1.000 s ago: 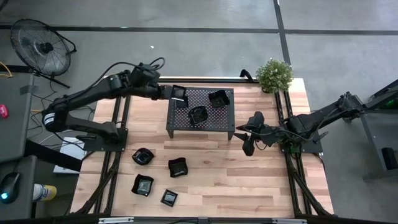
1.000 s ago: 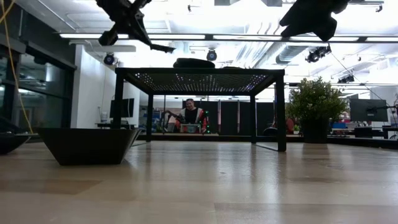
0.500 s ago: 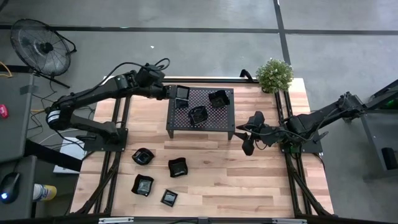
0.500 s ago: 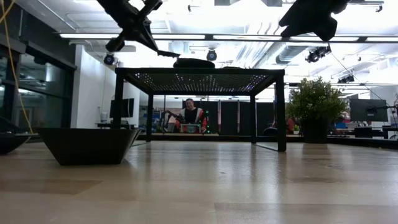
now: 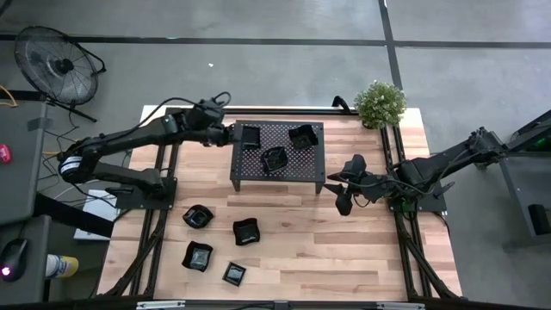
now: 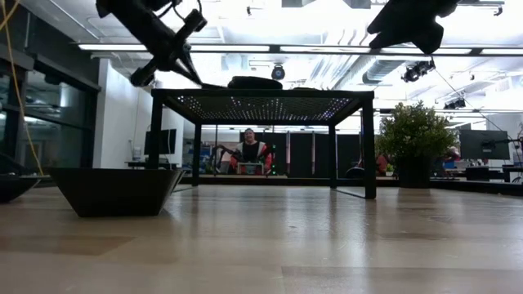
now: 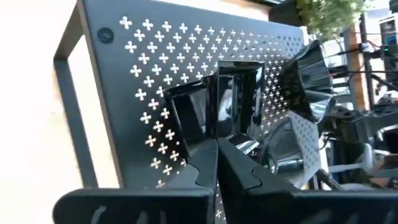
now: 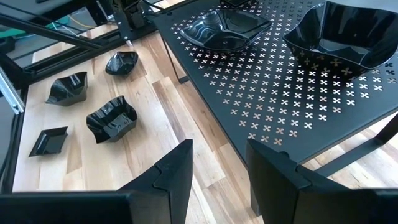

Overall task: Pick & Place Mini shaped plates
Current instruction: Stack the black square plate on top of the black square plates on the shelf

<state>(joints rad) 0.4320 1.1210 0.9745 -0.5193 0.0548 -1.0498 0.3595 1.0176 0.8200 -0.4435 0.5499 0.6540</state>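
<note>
left end effector: shut, pinching rim of square plate, at rack's 10 o'clock corner, lowering it to place.
right end effector: open, empty, waiting at rack's 4 o'clock.
on rack: three plates.
on table: four plates at 7 o'clock, awaiting pickup.

A black dish sat on the wooden worktop left of the mesh rack, a potted plant behind
</note>
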